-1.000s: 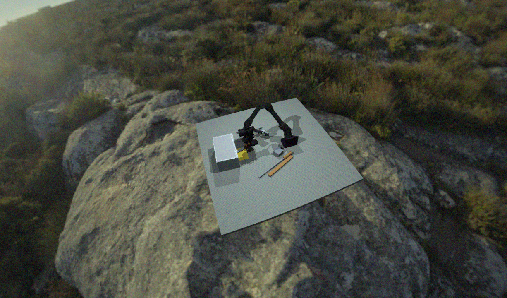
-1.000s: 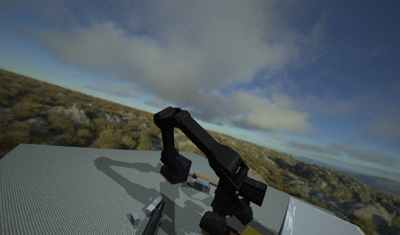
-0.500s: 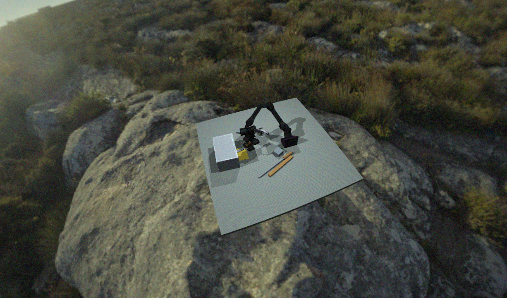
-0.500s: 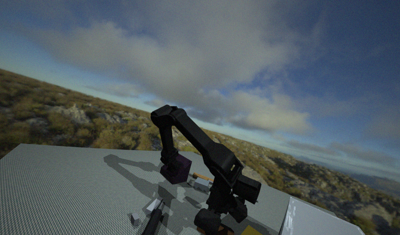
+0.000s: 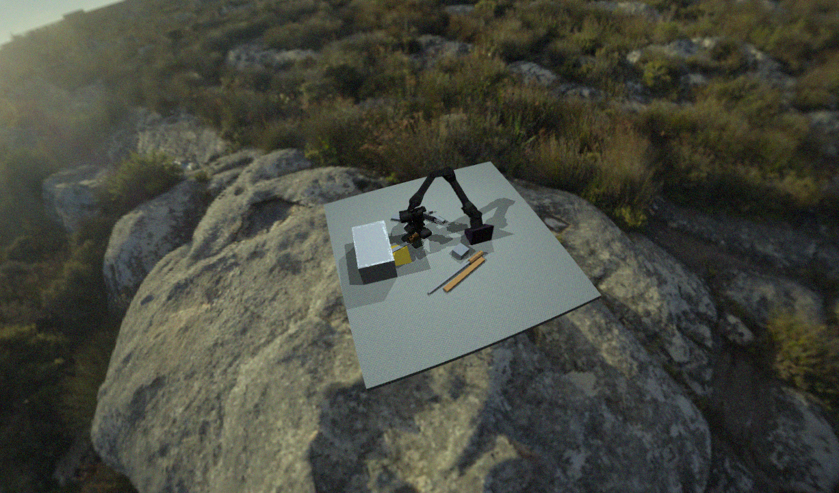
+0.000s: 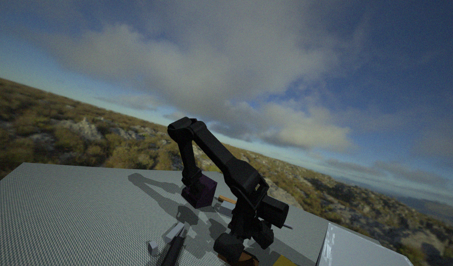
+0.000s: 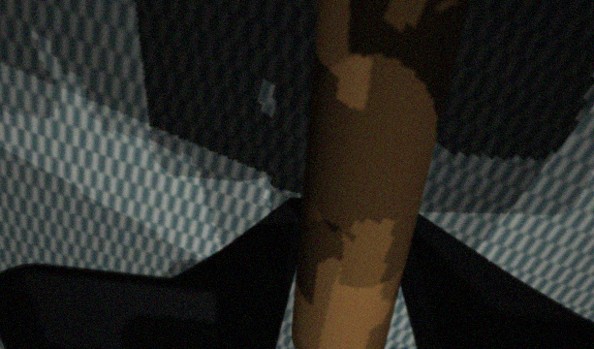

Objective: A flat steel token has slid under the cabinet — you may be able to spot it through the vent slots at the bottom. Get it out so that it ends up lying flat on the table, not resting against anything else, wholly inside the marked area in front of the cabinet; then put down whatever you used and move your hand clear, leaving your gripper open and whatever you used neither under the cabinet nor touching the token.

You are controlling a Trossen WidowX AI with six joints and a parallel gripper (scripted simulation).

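Note:
My gripper (image 5: 413, 237) (image 7: 348, 215) is shut on the orange handle of a tool (image 5: 412, 235) (image 7: 369, 160), low over the table beside the marked area. In the top view the tool's thin shaft runs from the handle across the yellow marked area (image 5: 402, 256) (image 6: 283, 261) toward the cabinet's front. The cabinet (image 5: 373, 244) (image 6: 360, 248) is a box with a pale top; its shaded side faces the top view. The shaft's far end is hidden or too small to tell. The steel token is not visible in any view, and the vent slots cannot be made out.
On the table (image 5: 501, 306) lie an orange bar (image 5: 465, 274), a thin rod with an orange handle (image 5: 476, 258) and a grey block (image 5: 460, 250). The arm stands at a dark purple box (image 5: 478, 233) (image 6: 204, 191). Small pale blocks (image 6: 174, 232) (image 6: 152, 247) lie beside a black bar (image 6: 172, 252).

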